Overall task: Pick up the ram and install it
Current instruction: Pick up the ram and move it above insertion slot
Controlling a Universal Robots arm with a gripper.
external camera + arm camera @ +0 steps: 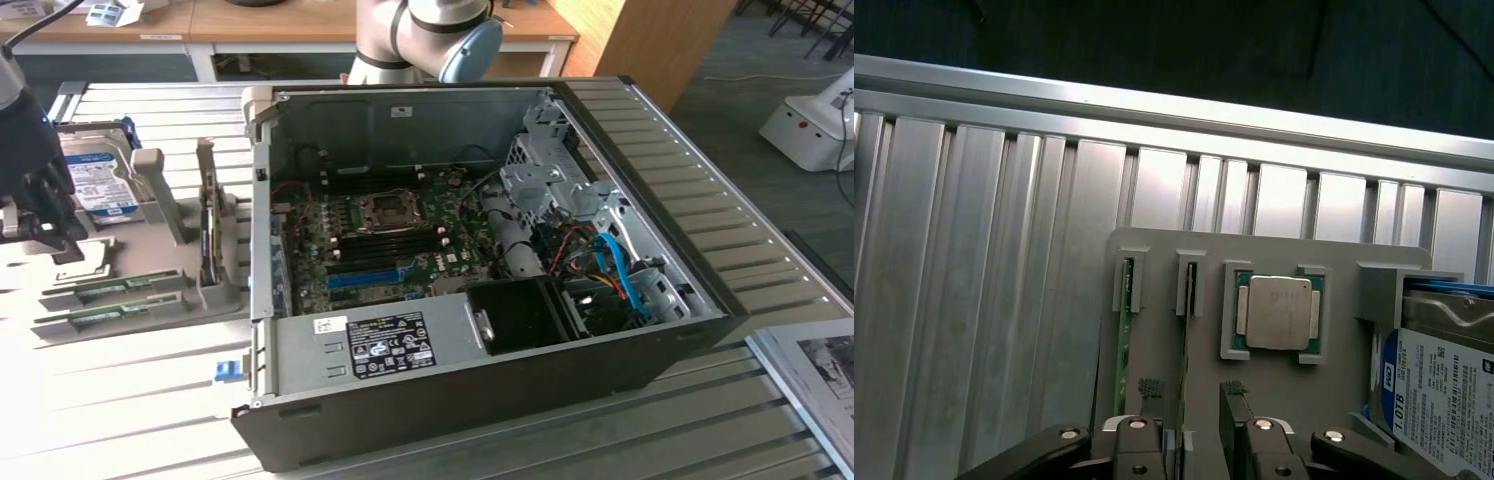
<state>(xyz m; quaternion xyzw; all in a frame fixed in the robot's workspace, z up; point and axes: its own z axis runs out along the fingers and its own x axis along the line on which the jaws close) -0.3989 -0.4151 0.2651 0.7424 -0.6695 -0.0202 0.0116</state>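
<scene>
The ram (pixel 1182 365) is a thin green stick standing on edge in a slot of a grey holder (pixel 1274 258). My gripper (pixel 1191 392) is open, and its fingertips (pixel 1151 390) stand one on each side of the ram without touching it. A second, similar green stick (pixel 1122 350) stands in the neighbouring slot. In the exterior view my gripper (pixel 56 238) hangs over the holder (pixel 160 300) at that view's far left. There the ram (pixel 114 288) and the other stick (pixel 91 318) lie side by side.
A CPU chip (pixel 1279 312) and a blue-labelled hard drive (pixel 1444 385) sit in the same holder beside the sticks. The open PC case (pixel 467 330) lies to the exterior view's right, with its motherboard (pixel 387 240) and a blue slot (pixel 363 278) exposed. The table is ribbed metal (pixel 974 300).
</scene>
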